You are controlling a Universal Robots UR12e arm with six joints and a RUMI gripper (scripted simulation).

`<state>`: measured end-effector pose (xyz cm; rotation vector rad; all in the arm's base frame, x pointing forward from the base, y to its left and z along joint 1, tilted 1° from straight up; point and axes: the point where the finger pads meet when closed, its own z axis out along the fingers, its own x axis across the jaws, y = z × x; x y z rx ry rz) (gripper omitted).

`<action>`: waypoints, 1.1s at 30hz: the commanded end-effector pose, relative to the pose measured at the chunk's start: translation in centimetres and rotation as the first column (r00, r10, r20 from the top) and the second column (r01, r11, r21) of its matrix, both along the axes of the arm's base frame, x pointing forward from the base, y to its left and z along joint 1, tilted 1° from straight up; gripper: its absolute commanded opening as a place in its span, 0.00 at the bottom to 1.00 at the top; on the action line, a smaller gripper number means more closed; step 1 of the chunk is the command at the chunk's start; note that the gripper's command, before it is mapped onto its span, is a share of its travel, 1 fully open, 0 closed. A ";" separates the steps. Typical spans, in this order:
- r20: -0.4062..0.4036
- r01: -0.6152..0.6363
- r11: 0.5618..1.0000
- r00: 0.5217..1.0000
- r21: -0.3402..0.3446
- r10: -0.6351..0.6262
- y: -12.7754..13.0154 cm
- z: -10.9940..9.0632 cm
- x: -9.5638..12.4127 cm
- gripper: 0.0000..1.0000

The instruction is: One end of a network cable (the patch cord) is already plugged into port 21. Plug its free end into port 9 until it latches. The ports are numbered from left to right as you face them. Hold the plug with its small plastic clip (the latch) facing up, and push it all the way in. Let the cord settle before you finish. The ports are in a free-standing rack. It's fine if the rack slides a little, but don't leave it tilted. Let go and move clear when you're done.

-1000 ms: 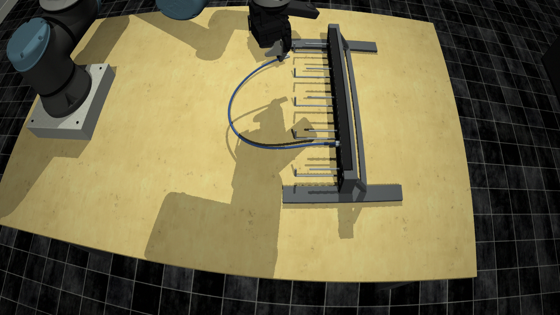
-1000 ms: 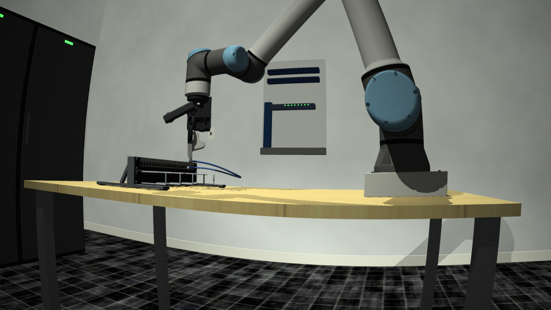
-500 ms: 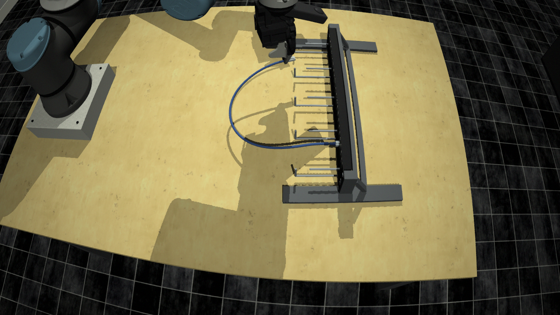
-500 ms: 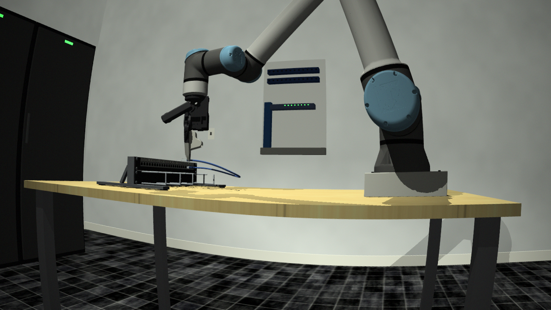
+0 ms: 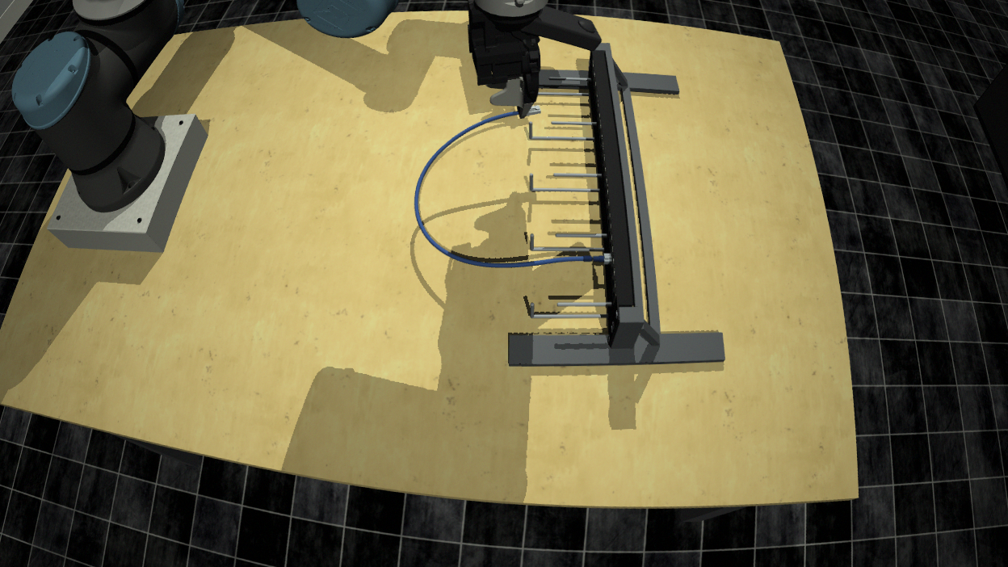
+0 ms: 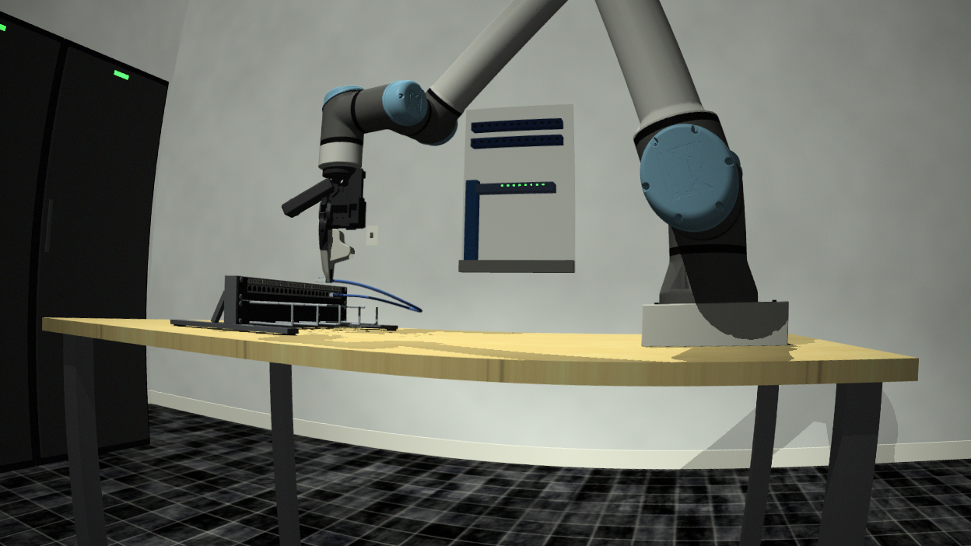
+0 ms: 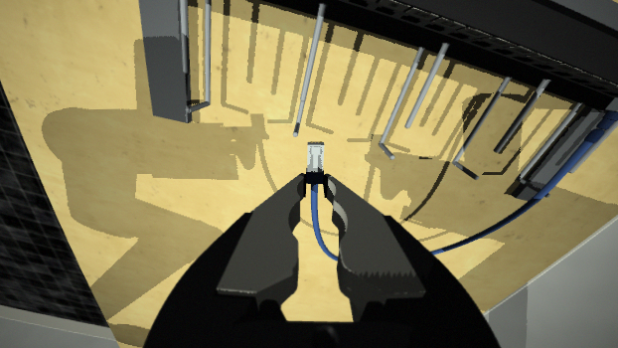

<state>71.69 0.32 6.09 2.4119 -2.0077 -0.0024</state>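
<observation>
My gripper is shut on the free plug of the blue patch cord. The clear plug sticks out past the fingertips, pointing toward the black port panel of the rack. The gripper hangs near the rack's far end, in front of the panel and apart from it by the length of the rods. The cord loops over the table to its other plug, which is seated in the panel. I cannot make out the latch side.
Metal cable-management rods stick out of the rack's front toward the gripper. The rack stands upright on two grey feet on the wooden table. The arm's base block is at the table's other side.
</observation>
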 end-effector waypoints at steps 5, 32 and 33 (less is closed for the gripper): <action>0.000 0.056 0.998 0.998 0.000 -0.056 -0.5 0.3 0.7 0.00; -0.002 0.170 0.986 0.986 0.001 -0.170 -1.6 0.6 1.9 0.00; -0.002 0.170 0.986 0.986 0.001 -0.170 -1.6 0.6 1.9 0.00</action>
